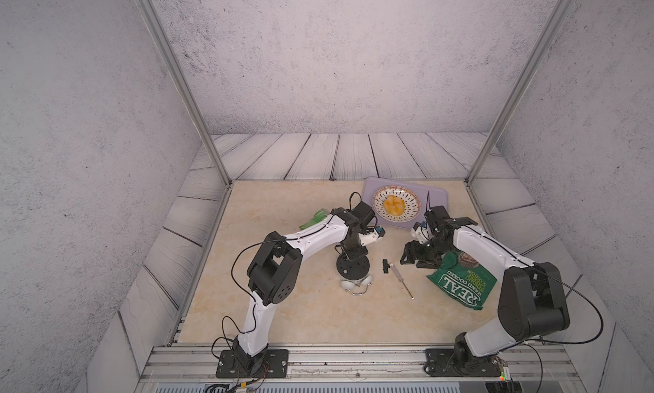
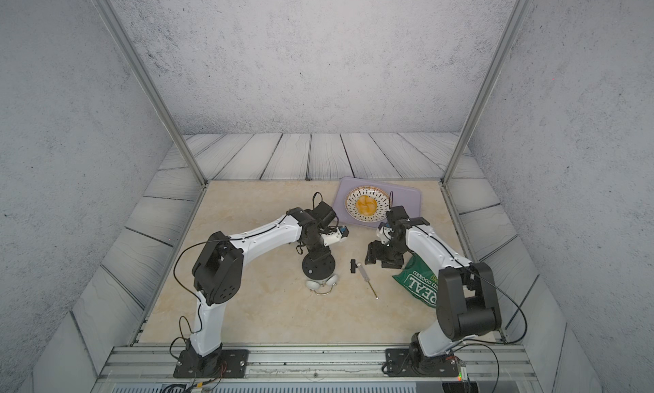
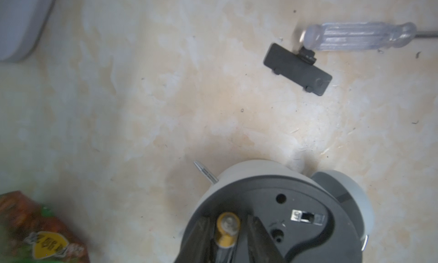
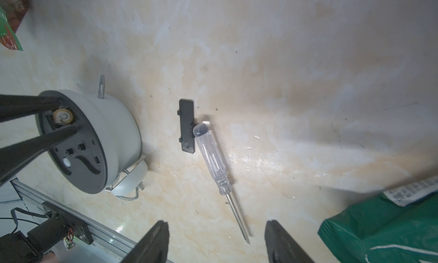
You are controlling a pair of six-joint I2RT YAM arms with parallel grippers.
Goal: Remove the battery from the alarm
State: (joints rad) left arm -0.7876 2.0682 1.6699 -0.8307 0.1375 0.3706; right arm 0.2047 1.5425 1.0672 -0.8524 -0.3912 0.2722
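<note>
Risk: if you lift off-axis, the battery [image 3: 228,225] could slip free or drag the alarm [image 1: 353,267] along. The alarm lies face down, with the battery seated at 12 o'clock in its back. Your left gripper [image 4: 67,116] points down with its fingers narrow around the battery; you cannot tell if they grip it. Your right gripper [image 4: 216,222] hovers spread wide at the alarm's 3 o'clock.

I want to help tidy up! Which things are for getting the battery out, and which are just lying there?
For the job:
- clock
- battery, still in the clock
- battery cover, already off

Just lying about:
- screwdriver
- crisp bag
- dish
- tray
- green thing
</note>
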